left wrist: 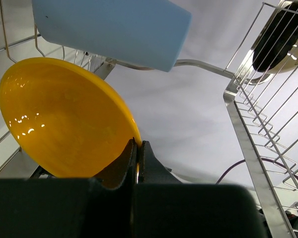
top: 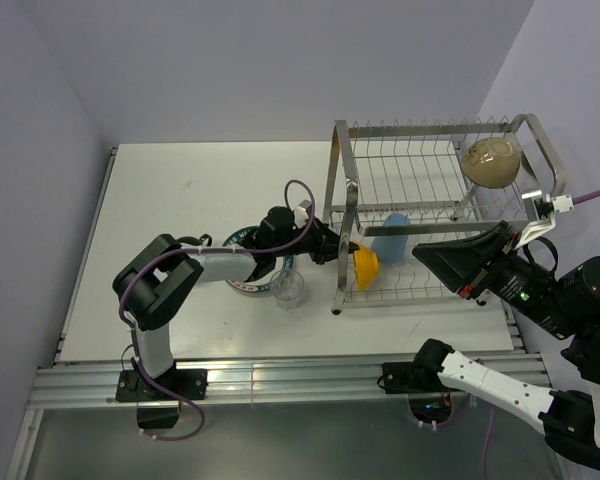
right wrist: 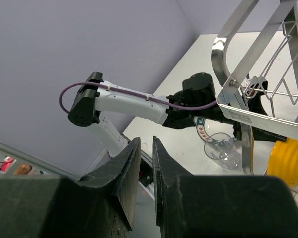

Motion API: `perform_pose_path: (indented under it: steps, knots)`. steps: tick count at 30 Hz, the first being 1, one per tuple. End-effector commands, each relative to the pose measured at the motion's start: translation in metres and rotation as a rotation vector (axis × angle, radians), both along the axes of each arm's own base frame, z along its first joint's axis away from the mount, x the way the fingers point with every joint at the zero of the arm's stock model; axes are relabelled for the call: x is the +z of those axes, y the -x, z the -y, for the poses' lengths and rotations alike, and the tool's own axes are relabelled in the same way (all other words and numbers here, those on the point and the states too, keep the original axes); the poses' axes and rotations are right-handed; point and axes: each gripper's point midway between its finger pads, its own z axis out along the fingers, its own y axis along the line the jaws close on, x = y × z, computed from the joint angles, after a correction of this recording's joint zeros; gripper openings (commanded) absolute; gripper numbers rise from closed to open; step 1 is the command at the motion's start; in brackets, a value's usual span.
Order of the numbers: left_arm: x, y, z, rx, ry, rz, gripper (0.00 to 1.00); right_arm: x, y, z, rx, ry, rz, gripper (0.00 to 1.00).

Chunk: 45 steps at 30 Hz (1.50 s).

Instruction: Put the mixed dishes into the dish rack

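My left gripper [top: 342, 250] [left wrist: 138, 143] is shut on the rim of the small orange bowl [top: 365, 268] [left wrist: 59, 119]. It holds the bowl tilted on edge at the left end of the dish rack's [top: 420, 130] [left wrist: 243, 129] lower tier. The light blue tumbler [top: 390, 237] [left wrist: 114, 29] lies just behind the bowl on that tier. On the upper tier's right end sits the beige bowl [top: 491, 160]. The clear glass [top: 287, 288] [right wrist: 222, 148] and the white plate with teal rim [top: 242, 285] stand on the table, the plate partly under the left arm. My right gripper [top: 422, 255] [right wrist: 146, 140] hovers at the rack's front right, jaws slightly apart and empty.
The rack [right wrist: 248, 116] fills the table's right half, its tubular frame post [top: 342, 230] right beside the orange bowl [right wrist: 288, 161]. The left arm [top: 210, 265] stretches across the table middle. Walls close in at the back and right.
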Motion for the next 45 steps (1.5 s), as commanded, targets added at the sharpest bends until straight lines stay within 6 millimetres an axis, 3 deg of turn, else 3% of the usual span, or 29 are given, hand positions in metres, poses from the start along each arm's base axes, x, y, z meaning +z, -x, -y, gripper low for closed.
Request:
perform_pose_path:
  steps: [1, 14, 17, 18, 21, 27, 34, 38, 40, 41, 42, 45]
  knots:
    - [0.016, 0.001, 0.001, 0.02, 0.064, 0.025, 0.0, 0.008, -0.002, 0.0, -0.007, -0.009, 0.035, 0.23]
    - [0.0, 0.008, 0.007, 0.001, 0.058, -0.012, 0.0, 0.006, -0.001, 0.002, -0.012, -0.011, 0.03, 0.22]
    - [-0.003, 0.009, 0.006, -0.008, 0.042, -0.022, 0.15, 0.005, -0.001, 0.004, -0.015, -0.012, 0.031, 0.22]
    - [-0.004, 0.01, 0.005, -0.008, 0.04, -0.021, 0.25, 0.005, -0.001, 0.004, -0.016, -0.014, 0.031, 0.22]
    - [-0.006, 0.011, 0.003, -0.008, 0.028, -0.025, 0.35, 0.006, -0.001, 0.004, -0.015, -0.014, 0.033, 0.22]
    - [-0.007, 0.009, -0.003, 0.002, 0.01, -0.021, 0.5, 0.006, 0.0, 0.003, -0.01, -0.016, 0.036, 0.22]
    - [0.001, 0.006, -0.014, 0.018, -0.001, 0.019, 0.53, 0.006, -0.001, 0.001, -0.006, -0.014, 0.036, 0.22]
    - [0.009, -0.004, -0.028, 0.038, -0.031, 0.074, 0.52, 0.007, 0.0, 0.002, -0.004, -0.016, 0.04, 0.22]
    - [0.0, -0.016, -0.042, 0.052, -0.126, 0.106, 0.52, 0.007, 0.0, 0.002, -0.006, -0.016, 0.04, 0.22]
    - [0.006, -0.026, -0.053, 0.079, -0.157, 0.135, 0.51, 0.007, 0.0, 0.002, -0.006, -0.016, 0.04, 0.22]
    - [-0.014, -0.024, -0.066, 0.077, -0.266, 0.077, 0.5, 0.007, 0.0, 0.002, -0.006, -0.017, 0.042, 0.22]
    - [-0.014, -0.037, -0.092, 0.097, -0.442, 0.15, 0.48, 0.005, -0.001, 0.002, -0.009, -0.011, 0.039, 0.22]
